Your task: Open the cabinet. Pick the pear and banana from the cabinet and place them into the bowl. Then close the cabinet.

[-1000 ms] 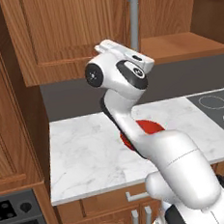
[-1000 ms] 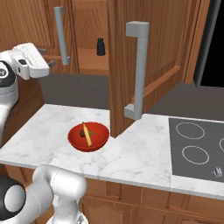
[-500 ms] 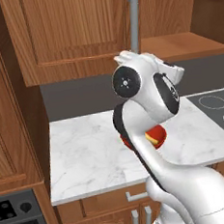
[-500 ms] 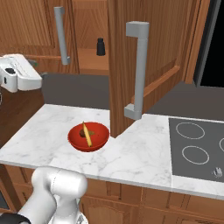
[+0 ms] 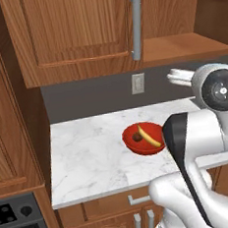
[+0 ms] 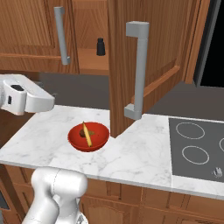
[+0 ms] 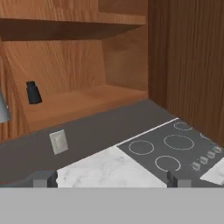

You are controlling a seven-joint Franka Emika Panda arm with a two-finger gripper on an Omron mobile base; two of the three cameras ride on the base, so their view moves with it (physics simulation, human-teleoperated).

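Marble surface carries the bowl [image 6: 88, 136] around the middle of its depth with pear [image 6: 82, 131] and banana [image 6: 87, 134] inside; fingers [image 7: 111, 178], spread and empty, face the cabinet [image 6: 144, 52], its open right door swung out to their right.

Pretty clearly a home kitchen, rendered rather than filmed. There's a white marble countertop [image 6: 131, 153] with a dark grey flat cooktop [image 6: 197, 148] with ring burners set into it, reddish-brown wooden wall cabinets with long grey bar handles [image 5: 79, 35], matching low wooden cabinets [image 5: 111, 215] underneath, and a white wall outlet [image 5: 138, 83] on the grey backsplash.
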